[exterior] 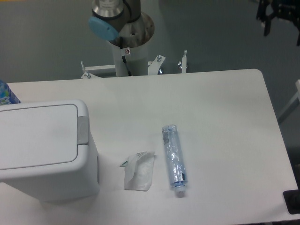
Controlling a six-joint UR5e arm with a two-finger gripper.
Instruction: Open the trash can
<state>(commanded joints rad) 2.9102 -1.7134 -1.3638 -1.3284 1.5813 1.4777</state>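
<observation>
The trash can (44,150) is a large white boxy bin at the table's front left. Its flat lid (37,136) lies shut, with a small grey push tab (82,130) on the right rim. A dark part of my gripper (277,11) shows at the top right corner, high above the floor beyond the table's far right corner and far from the bin. Most of it is cut off by the frame edge, so its jaws cannot be read. Nothing is seen in it.
A crumpled white wrapper (138,171) and a squashed clear plastic bottle (174,162) lie on the white table (215,108) right of the bin. The arm's base column (126,42) stands behind the far edge. A blue bottle top (5,93) peeks in at the left.
</observation>
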